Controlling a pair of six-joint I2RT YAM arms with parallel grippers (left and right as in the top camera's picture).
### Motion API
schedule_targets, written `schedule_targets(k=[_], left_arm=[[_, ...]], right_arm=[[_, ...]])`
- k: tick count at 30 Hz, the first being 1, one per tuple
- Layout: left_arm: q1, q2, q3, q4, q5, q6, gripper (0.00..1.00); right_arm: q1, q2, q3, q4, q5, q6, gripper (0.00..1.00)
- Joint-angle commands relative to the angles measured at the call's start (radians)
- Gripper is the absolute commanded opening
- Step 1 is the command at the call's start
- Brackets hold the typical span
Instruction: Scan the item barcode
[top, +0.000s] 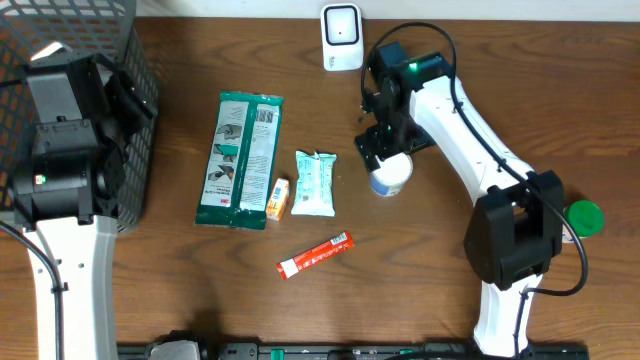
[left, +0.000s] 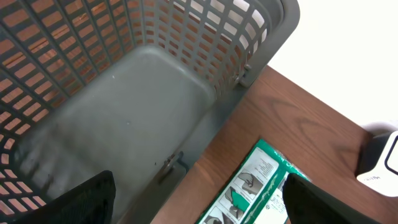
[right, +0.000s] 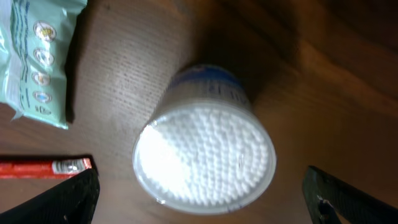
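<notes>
**A:** Which step is this?
**B:** I am hovering the right gripper (right: 204, 199), jaws apart, over the swab tub (top: 391, 176) on the table, below the scanner (top: 341, 37). The pick-up is pending.
**A:** And next?
**B:** Lowering and closing on the tub. The left gripper (left: 200, 200) is hanging, jaws spread, above the basket (left: 124, 118).

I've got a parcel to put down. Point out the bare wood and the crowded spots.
Bare tabletop lies at the far right corner behind the white right arm, along the front edge below the red stick sachet, and between the grey mesh basket and the long green packet. Crowded: that packet, small yellow box, pale wipes pack and clear cotton-swab tub.
</notes>
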Motion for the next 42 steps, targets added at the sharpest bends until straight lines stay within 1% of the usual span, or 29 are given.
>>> schedule_targets(k=[1, 7, 14, 20, 28, 30, 33, 37, 42], left_arm=[[0.003, 0.002, 0.004, -0.001, -0.009, 0.002, 0.84], [0.003, 0.002, 0.004, -0.001, -0.009, 0.002, 0.84], [0.003, 0.002, 0.004, 0.000, -0.009, 0.002, 0.84], [0.003, 0.002, 0.004, -0.001, -0.009, 0.002, 0.84], [0.003, 0.002, 0.004, -0.001, -0.009, 0.002, 0.84], [0.003, 0.002, 0.004, -0.001, -0.009, 0.002, 0.84], [0.003, 0.002, 0.004, -0.001, -0.009, 0.002, 0.84], [0.003, 0.002, 0.004, -0.001, -0.009, 0.002, 0.84], [0.003, 0.002, 0.004, -0.001, -0.009, 0.002, 0.84]], right_arm=[[-0.009, -0.010, -0.044, 0.026, 0.005, -0.027, 0.99], [-0.009, -0.010, -0.137, 0.126, 0.017, -0.027, 0.99], [-0.005, -0.010, -0.208, 0.189, 0.017, -0.027, 0.99], [-0.006, -0.010, -0.224, 0.193, 0.017, -0.027, 0.90], [-0.005, -0.010, -0.224, 0.193, 0.017, -0.028, 0.90], [-0.005, -0.010, -0.224, 0.193, 0.016, -0.027, 0.87], [-0.005, -0.010, -0.224, 0.193, 0.016, -0.027, 0.81], [0.001, -0.010, -0.224, 0.189, 0.017, -0.027, 0.84], [0.006, -0.010, -0.224, 0.189, 0.016, -0.027, 0.85]])
